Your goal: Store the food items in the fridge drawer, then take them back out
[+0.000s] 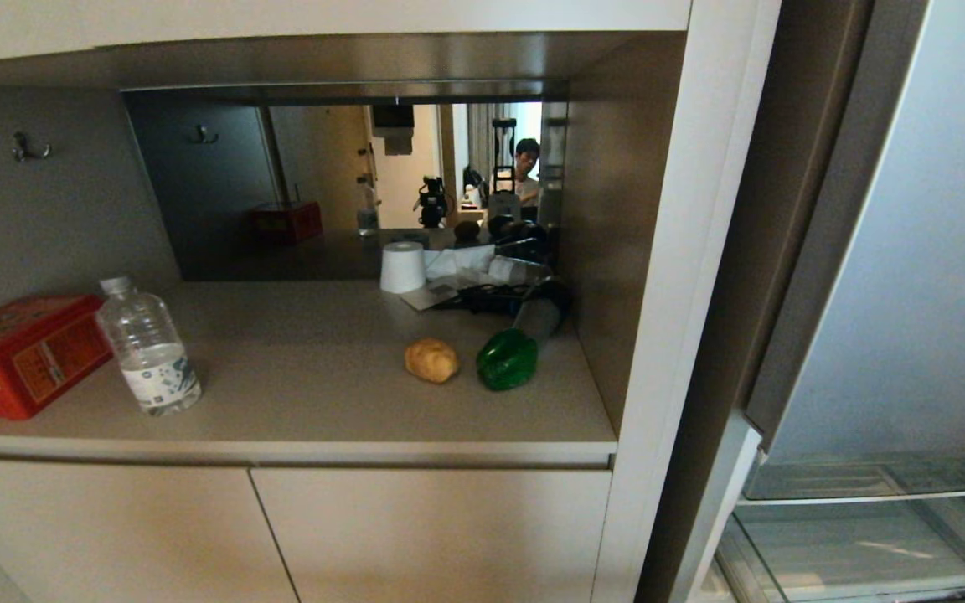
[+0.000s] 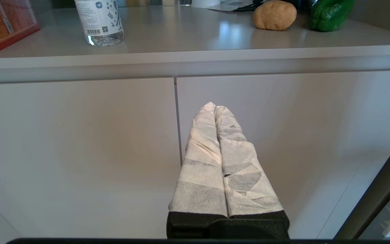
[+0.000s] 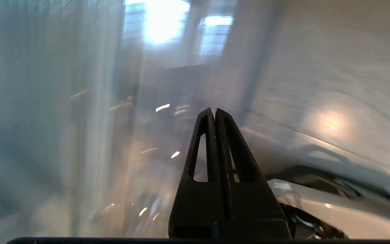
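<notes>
Left tool (image 2: 215,105) pressed together below counter (image 2: 195,51); bun (image 2: 275,15) & pepper (image 2: 330,14) up on it.

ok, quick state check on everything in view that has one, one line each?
bun: on the counter, not stored
green pepper: on the counter beside the bun, not stored
fridge drawer: in the open fridge, no food seen in it
water bottle: upright, cap on
red box: closed
cabinet doors: shut
left hand: shut, empty, in front of the cabinet doors
right hand: shut, empty
</notes>
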Motion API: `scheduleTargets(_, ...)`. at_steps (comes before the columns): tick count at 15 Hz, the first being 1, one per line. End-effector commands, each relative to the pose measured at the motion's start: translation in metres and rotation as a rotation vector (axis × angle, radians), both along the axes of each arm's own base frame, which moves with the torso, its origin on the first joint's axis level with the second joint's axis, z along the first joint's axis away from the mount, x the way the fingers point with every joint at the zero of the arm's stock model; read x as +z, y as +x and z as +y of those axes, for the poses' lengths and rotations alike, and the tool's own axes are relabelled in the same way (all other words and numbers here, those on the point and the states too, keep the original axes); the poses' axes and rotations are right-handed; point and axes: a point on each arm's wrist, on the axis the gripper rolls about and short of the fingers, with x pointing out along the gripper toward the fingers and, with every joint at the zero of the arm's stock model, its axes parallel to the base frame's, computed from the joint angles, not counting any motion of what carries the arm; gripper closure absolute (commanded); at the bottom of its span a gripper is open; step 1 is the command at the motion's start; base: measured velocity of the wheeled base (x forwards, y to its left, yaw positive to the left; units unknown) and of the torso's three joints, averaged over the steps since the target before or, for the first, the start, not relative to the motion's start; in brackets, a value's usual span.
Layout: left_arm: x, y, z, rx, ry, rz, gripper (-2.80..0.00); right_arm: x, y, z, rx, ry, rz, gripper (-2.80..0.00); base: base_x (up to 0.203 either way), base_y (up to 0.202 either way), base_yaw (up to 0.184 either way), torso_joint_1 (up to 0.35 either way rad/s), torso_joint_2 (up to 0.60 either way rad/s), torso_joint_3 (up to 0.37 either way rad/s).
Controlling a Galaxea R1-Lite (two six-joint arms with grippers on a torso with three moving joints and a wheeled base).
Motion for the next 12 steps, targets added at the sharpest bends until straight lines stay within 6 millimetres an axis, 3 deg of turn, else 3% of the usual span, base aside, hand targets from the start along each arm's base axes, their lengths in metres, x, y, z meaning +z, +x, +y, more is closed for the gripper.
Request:
scheduleTargets(1,-0.003,0.001,0.0,0.0,0.0,0.01,0.0,-0.008,0.017,0.003,0.111,0.037,-0.07,0.0,0.0,0.0,0.0,0.0,0.0,0.0)
scheduleTargets(4,-0.003,0.001,0.0,0.0,0.0,0.01,0.0,-0.01,0.052,0.003,0.228,0.055,-0.098,0.0,0.0,0.0,0.0,0.0,0.0,0.0)
scheduleTargets(12,-0.003,0.001,0.0,0.0,0.0,0.009,0.0,-0.025,0.18,-0.021,0.411,0.059,-0.214,0.0,0.0,0.0,0.0,0.0,0.0,0.0)
